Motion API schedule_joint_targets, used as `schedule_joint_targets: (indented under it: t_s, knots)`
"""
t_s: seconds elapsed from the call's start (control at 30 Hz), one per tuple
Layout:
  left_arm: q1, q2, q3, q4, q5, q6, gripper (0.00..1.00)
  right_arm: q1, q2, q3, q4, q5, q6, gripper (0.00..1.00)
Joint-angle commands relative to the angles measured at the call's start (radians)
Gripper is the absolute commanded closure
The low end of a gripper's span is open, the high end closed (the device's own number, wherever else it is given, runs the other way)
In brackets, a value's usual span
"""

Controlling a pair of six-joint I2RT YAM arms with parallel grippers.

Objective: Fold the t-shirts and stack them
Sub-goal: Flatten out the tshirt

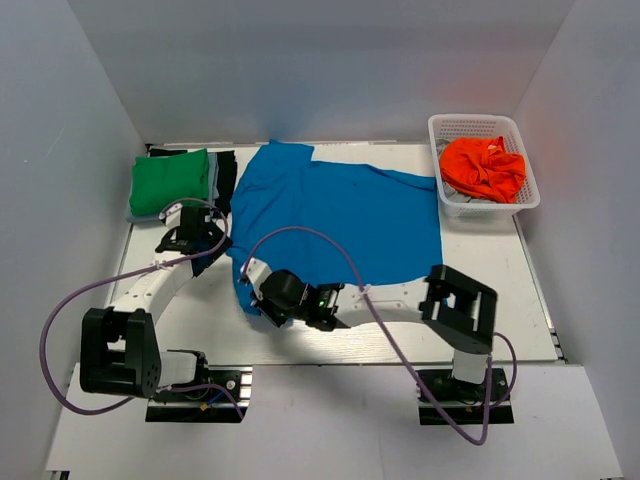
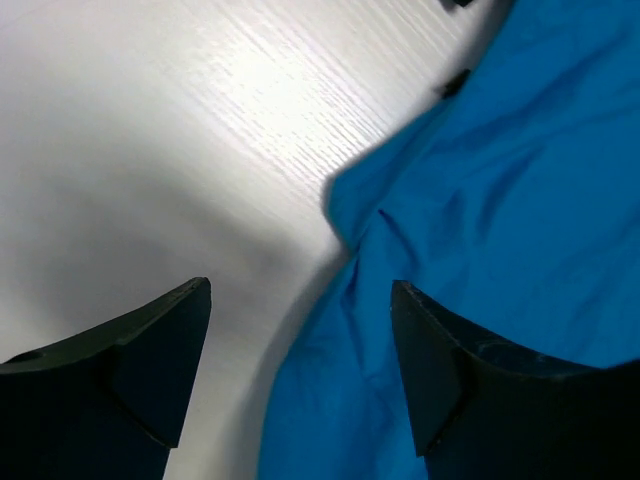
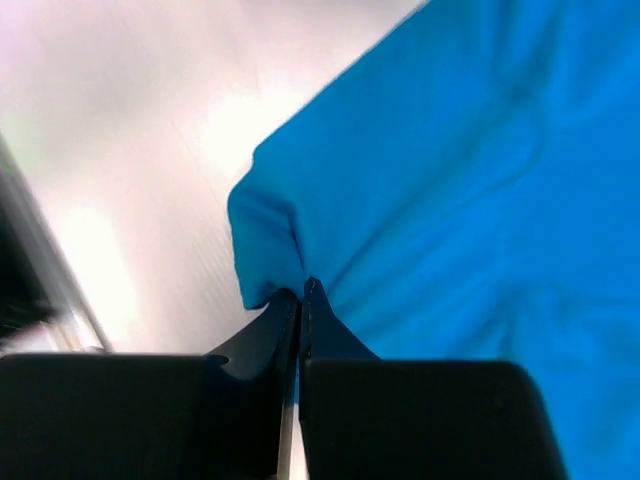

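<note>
Noted: blue t-shirt (image 1: pixel 340 215) near-left corner hidden under right end effector (image 1: pixel 255 300); garment cut off at both wrist views' edges. Left of it, darker t-shirts (image 1: pixel 227 178) mostly covered by green t-shirt (image 1: pixel 170 180).

Bare tabletop (image 1: pixel 490 240) is found at four o'clock of the blue t-shirt (image 1: pixel 350 215); passage is blocked at ten o'clock by the green t-shirt (image 1: pixel 170 180), at two o'clock by the mesh basket (image 1: pixel 470 127).

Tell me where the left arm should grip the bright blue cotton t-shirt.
Grip the bright blue cotton t-shirt at its left edge, likely coming down from the white table side: that edge lies exposed there, and the open left end effector straddles it.
</note>
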Motion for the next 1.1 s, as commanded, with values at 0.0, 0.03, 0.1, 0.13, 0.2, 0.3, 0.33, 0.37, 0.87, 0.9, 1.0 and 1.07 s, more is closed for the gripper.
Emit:
schedule_joint_targets:
  t_s: [0.0, 0.03, 0.1, 0.13, 0.2, 0.3, 0.33, 0.37, 0.87, 0.9, 1.0, 1.07]
  knots:
    - [0.004, 0.008, -0.036, 0.141, 0.103, 0.064, 0.20, -0.013, -0.128, 0.010, 0.035, 0.062, 0.088, 1.00]
    - [-0.005, 0.008, -0.036, 0.155, 0.116, 0.076, 0.23, -0.026, -0.142, 0.010, 0.022, 0.080, 0.093, 1.00]
    - [-0.019, 0.018, -0.046, 0.181, 0.148, 0.076, 0.23, -0.040, -0.191, 0.022, 0.012, 0.100, 0.120, 1.00]
    - [-0.019, 0.018, -0.057, 0.197, 0.165, 0.087, 0.24, -0.056, -0.200, 0.025, -0.011, 0.108, 0.125, 1.00]
    - [-0.019, 0.027, -0.083, 0.252, 0.223, 0.087, 0.26, -0.082, -0.230, 0.051, -0.025, 0.110, 0.129, 1.00]
    - [-0.019, 0.036, -0.103, 0.304, 0.245, 0.087, 0.26, -0.106, -0.236, 0.102, -0.108, 0.090, 0.129, 1.00]
    - [-0.019, 0.036, -0.103, 0.315, 0.260, 0.087, 0.26, -0.108, -0.242, 0.106, -0.116, 0.085, 0.125, 1.00]
    - [-0.019, 0.047, -0.103, 0.335, 0.269, 0.087, 0.26, -0.112, -0.246, 0.109, -0.117, 0.065, 0.119, 1.00]
    - [-0.019, 0.232, -0.040, 0.387, 0.355, 0.096, 0.80, -0.145, -0.331, 0.174, -0.091, 0.044, 0.056, 1.00]
    - [-0.019, 0.243, -0.031, 0.376, 0.343, 0.096, 0.90, -0.148, -0.335, 0.172, -0.093, 0.042, 0.057, 1.00]
    - [-0.019, 0.254, 0.003, 0.346, 0.306, 0.096, 1.00, -0.148, -0.374, 0.163, -0.099, 0.050, 0.057, 1.00]
    - [-0.019, 0.254, 0.003, 0.346, 0.297, 0.087, 1.00, -0.148, -0.389, 0.162, -0.100, 0.062, 0.060, 1.00]
